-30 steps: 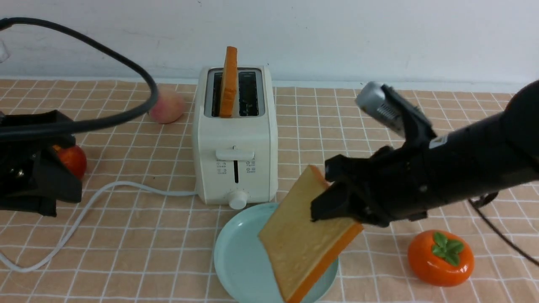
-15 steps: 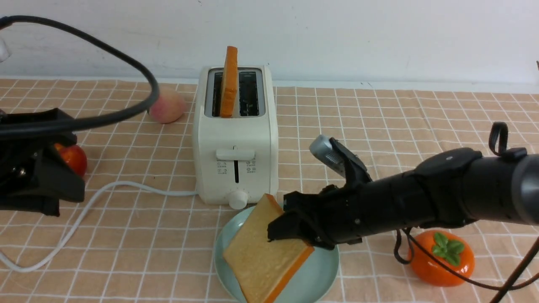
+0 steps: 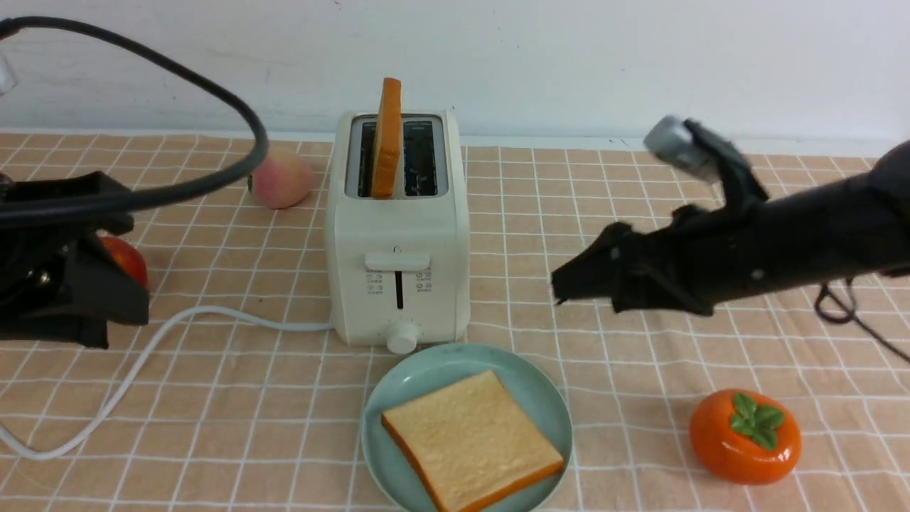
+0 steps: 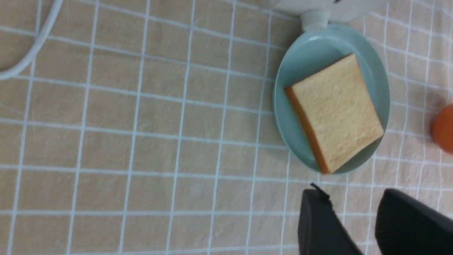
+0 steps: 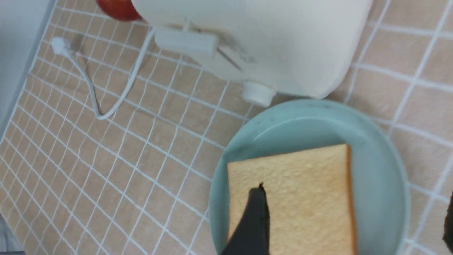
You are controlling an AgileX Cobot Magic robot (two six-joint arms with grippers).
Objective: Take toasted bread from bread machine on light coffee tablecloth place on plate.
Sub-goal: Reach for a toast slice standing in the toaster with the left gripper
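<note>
While the light coffee tablecloth [image 3: 640,178] carries the whole layout, the bread machine [image 3: 397,249] stands near its middle with the plate [image 3: 426,377] just in front. One slice of toasted bread [image 3: 473,441] lies flat on the plate. The second slice [image 3: 387,135] stands upright in the machine's left slot, so the task is judged half complete. The right gripper [image 3: 565,288] hovers right of the bread machine with its jaws spread wide and empty. The left gripper [image 4: 352,198] is off to the left, fingers apart, holding nothing.

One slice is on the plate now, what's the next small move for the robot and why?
Probably raise the left gripper toward the second slice standing in the toaster, in its left slot. That gripper is open and empty, the first slice lies flat on the plate, and one slice is not yet taken out.
</note>
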